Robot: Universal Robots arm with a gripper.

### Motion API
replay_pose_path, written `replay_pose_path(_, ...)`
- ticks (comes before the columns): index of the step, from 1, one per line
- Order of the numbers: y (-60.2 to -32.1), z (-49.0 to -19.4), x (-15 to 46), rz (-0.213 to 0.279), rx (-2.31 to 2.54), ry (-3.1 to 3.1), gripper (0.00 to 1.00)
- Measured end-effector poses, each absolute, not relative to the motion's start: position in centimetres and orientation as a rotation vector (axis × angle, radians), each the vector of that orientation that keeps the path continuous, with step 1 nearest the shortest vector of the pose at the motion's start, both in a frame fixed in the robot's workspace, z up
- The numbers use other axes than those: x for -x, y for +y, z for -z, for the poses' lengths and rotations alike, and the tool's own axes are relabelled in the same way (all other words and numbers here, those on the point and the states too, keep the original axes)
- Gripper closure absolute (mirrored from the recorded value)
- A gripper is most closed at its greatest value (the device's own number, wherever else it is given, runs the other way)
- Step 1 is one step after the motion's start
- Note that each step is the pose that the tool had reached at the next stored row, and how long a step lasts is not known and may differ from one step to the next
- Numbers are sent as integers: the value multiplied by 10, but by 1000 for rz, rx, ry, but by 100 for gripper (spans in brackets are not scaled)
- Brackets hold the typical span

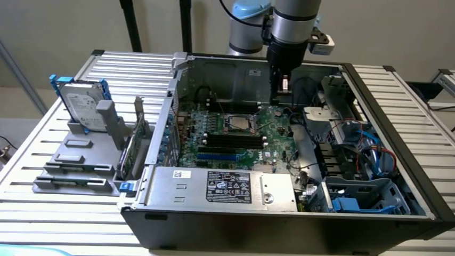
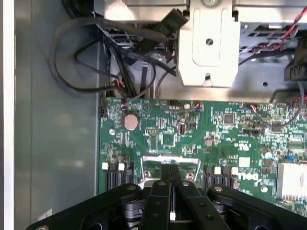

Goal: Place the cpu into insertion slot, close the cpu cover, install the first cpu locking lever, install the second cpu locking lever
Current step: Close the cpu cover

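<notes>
Start at the exterior view's left: a hard drive [image 1: 80, 104] in a blue carrier stands upright on a grey fixture [image 1: 74, 162], well apart from the work. The open computer case [image 1: 284, 226] comes next, with the green motherboard [image 1: 213, 120] lying flat in its floor. The insertion slot [image 1: 228, 124] sits near the board's middle. A silvery-grey square, judged to be the cpu [image 1: 243, 123], already rests inside it. In the wrist view a bright metal frame [image 2: 169, 157] borders the socket. I cannot tell whether this is the cpu cover lying shut or the slot's own rim. I therefore judge placement to be done and the closing stage to be in hand, with no lever visibly handled. Work at the socket calls for fine alignment and light, controlled contact, because the parts there are thin and closely surrounded by memory sticks [image 1: 235, 141] and cables. Just to the exterior view's right of the slot, the arm [image 1: 293, 21] hangs vertically with its wrist pointing straight down. The gripper [image 1: 284, 92] is raised clear of the board. Seen from the wrist, the gripper [image 2: 171, 176] has its fingers pressed together with nothing visible between them. Farther right stands a drive cage [image 1: 363, 194] with blue fittings.
</notes>
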State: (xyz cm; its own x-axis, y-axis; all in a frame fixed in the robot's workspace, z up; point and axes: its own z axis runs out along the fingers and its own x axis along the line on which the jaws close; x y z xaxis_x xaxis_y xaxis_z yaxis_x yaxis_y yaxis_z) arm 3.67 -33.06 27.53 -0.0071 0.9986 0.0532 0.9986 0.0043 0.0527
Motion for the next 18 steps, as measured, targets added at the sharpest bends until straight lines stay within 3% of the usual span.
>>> replay_pose_path(18,-326,-251,-62,118,2198,-2240,89)
